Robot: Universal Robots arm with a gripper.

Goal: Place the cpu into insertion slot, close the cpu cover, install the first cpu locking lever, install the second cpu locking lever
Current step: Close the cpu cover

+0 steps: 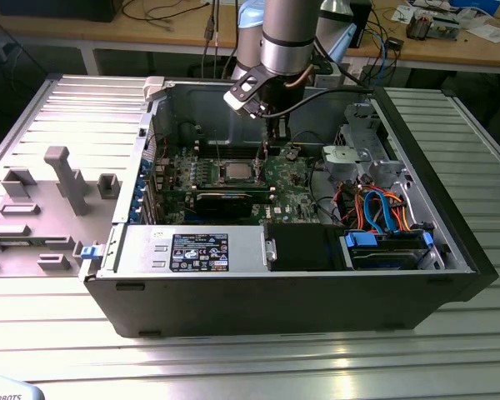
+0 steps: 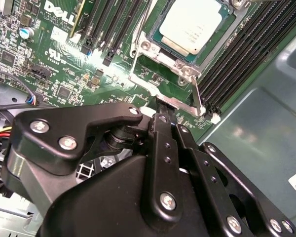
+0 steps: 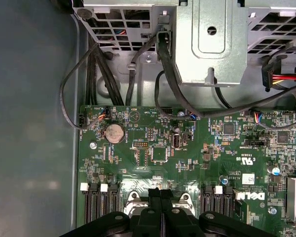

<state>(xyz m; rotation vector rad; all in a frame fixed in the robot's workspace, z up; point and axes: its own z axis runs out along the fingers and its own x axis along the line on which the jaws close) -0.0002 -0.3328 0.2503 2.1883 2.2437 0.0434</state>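
Note:
The cpu (image 2: 192, 24), a silvery square chip, lies in the insertion slot (image 2: 144, 47) on the green motherboard; in the exterior view the cpu (image 1: 236, 172) sits mid-board. The cpu cover (image 2: 230, 25) stands open as a metal frame beside the chip. A thin wire locking lever (image 2: 196, 94) runs along one side of the socket. My gripper (image 2: 166, 106) is shut, with its black fingers pressed together. The tips are down at the socket frame's edge, close to that lever's end. They do not pinch the wire. The gripper (image 1: 267, 148) hangs just to the exterior view's right of the chip, and its shut fingers (image 3: 154, 197) show in the first wrist view.
Long black memory slots (image 2: 251, 54) flank the socket. A black expansion card (image 1: 225, 200) lies in front of it. A drive cage (image 1: 358, 150) and orange and blue cables (image 1: 383, 208) crowd the case's right. The case walls enclose everything. A grey fixture (image 1: 50, 192) stands outside, left.

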